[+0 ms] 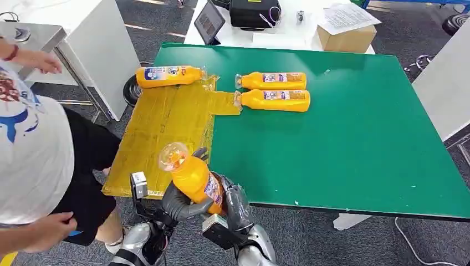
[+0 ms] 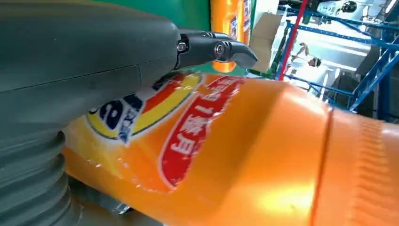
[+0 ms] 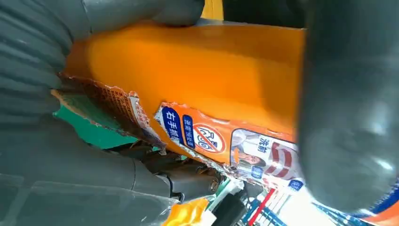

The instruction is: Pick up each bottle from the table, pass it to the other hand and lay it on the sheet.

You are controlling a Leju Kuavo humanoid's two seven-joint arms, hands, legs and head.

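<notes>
— Where is the orange bottle [image 1: 191, 174]?
— At six o'clock off the green desk [image 1: 354, 138], fingers of the left hand [image 1: 180, 204] and right hand [image 1: 237, 206] both clamped on it.
— The others?
— One lies on the yellow sheet [image 1: 166, 119] at eleven o'clock; two bottles [image 1: 274, 91] lie just beside it.

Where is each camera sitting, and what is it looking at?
Head view: high on the robot, looking forward and down at the green table, the yellow sheet and three lying bottles; both arms rise from below, left hand and right hand on the held bottle.
Left wrist view: close behind the left hand, facing the held bottle.
Right wrist view: close behind the right hand, against the held bottle.
Shared: all three see the held bottle.
</notes>
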